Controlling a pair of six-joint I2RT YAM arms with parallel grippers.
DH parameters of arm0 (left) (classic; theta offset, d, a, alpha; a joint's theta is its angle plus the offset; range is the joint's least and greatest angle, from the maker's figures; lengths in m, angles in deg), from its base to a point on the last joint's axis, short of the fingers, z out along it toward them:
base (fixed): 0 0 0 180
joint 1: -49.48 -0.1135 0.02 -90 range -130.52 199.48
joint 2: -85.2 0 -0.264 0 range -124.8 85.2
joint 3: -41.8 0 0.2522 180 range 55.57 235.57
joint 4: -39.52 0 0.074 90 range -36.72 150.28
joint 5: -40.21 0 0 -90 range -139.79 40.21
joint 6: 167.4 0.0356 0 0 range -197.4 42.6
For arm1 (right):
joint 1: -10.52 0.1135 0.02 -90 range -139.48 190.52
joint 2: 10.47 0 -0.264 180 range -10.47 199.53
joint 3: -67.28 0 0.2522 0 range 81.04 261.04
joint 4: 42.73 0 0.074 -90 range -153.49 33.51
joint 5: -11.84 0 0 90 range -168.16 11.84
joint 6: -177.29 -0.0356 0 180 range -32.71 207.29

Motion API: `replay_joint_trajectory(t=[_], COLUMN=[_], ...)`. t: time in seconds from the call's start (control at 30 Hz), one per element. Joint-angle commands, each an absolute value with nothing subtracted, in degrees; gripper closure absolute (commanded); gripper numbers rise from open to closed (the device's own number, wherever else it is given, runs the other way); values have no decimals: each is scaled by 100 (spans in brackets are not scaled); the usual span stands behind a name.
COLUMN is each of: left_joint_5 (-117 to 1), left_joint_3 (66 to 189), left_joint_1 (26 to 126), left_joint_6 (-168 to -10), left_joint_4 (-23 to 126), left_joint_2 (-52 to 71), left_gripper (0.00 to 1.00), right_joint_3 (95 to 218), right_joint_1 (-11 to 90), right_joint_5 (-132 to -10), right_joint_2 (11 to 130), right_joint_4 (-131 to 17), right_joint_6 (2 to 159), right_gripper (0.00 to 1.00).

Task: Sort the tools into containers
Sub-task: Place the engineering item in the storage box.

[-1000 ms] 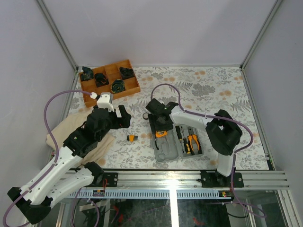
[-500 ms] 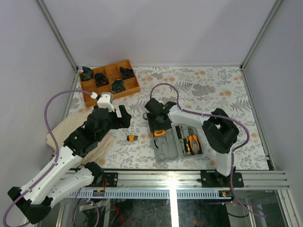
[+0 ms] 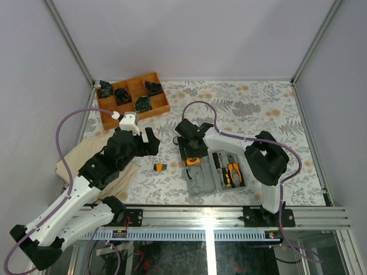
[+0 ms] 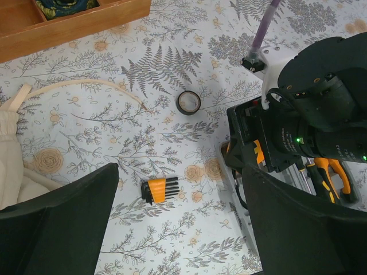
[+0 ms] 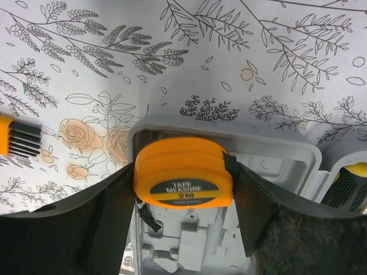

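The orange tape measure (image 5: 183, 179) sits between the pads of my right gripper (image 5: 183, 172), which is opening around it over the far end of the grey case (image 5: 229, 143). In the top view this is the case's left half (image 3: 202, 183). The right half (image 3: 221, 182) holds orange-handled pliers (image 3: 233, 173) and a yellow-black screwdriver (image 5: 350, 186). An orange set of hex keys (image 4: 159, 189) lies on the cloth-patterned table. My left gripper (image 4: 180, 229) hangs open above it, touching nothing. A small black ring (image 4: 188, 102) lies farther back.
A brown wooden divided tray (image 3: 133, 97) with black parts stands at the back left. A beige cloth bag (image 3: 80, 157) lies at the left under my left arm, its strap (image 4: 86, 86) curling over the table. The right arm (image 4: 309, 114) fills the right side of the left wrist view.
My right gripper has shifted slightly left and back with the tape measure over the case's far end. The left gripper has barely moved.
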State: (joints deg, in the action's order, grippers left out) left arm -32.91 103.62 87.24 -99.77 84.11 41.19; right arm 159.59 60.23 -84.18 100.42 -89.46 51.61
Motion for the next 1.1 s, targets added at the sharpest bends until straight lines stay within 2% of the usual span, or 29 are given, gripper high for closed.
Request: replay_joint_trajectory(t=[0.0, 0.23, 0.53, 0.77, 0.87, 1.07], left_joint_5=[-3339, -3469, -3840, -4114, -4273, -4327], left_joint_3=[10338, 10394, 10187, 9918, 9759, 9411], left_joint_1=[8681, 8684, 8682, 8685, 8701, 8791], left_joint_6=[-9900, -9971, -10567, -11063, -11379, -11850], left_joint_4=[8334, 8359, 8260, 8136, 7988, 7759], left_joint_2=[4101, 4011, 4083, 3890, 3860, 3783], left_gripper=[13, 13, 14, 19, 26, 29], right_joint_3=[15948, 15857, 15513, 14393, 13884, 13452], right_joint_1=[5991, 5995, 5995, 5997, 5992, 5934], right_joint_5=[-8196, -8148, -8493, -8929, -8972, -8946], right_joint_2=[9860, 9649, 8863, 7713, 7347, 6898], right_joint_4=[-8964, -8979, -8789, -7608, -7083, -6913], right_joint_6=[5033, 5045, 5158, 5531, 5861, 6115], right_gripper=[26, 19, 23, 24, 24, 23])
